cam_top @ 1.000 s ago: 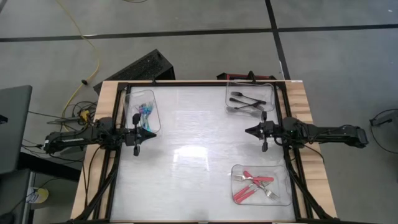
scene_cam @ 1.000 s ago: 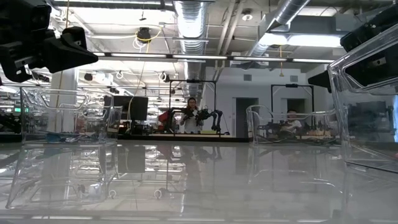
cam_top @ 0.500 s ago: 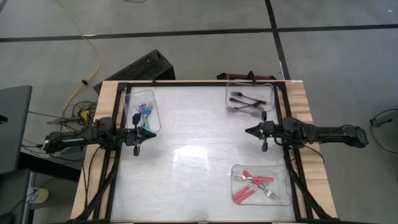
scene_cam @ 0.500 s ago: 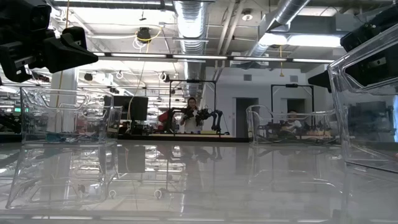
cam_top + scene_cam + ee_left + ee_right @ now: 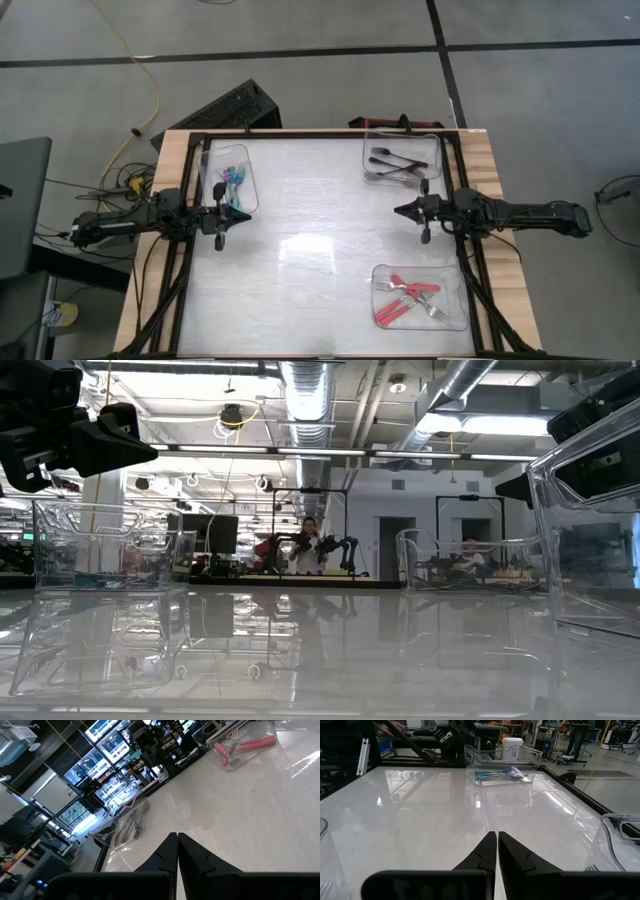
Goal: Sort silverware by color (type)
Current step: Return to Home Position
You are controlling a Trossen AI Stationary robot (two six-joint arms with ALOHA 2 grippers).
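Note:
The silverware lies in three clear trays. Blue-handled forks (image 5: 231, 180) fill the tray at the far left, black forks (image 5: 393, 161) the tray at the far right, red forks (image 5: 407, 297) the tray at the near right. My left gripper (image 5: 246, 216) hangs shut above the table just near of the blue tray. My right gripper (image 5: 399, 211) hangs shut over the table's right part, between the black and red trays. In the left wrist view the shut fingers (image 5: 177, 838) point across between the black and red trays; in the right wrist view the gripper (image 5: 497, 836) points at the blue forks (image 5: 501, 773).
The white tabletop (image 5: 310, 250) between the two grippers carries no objects. A black frame (image 5: 190, 200) runs along the table's left and right sides. In the low view, the clear tray walls (image 5: 100, 550) stand at left and right, and a person (image 5: 308, 532) shows far off in the room.

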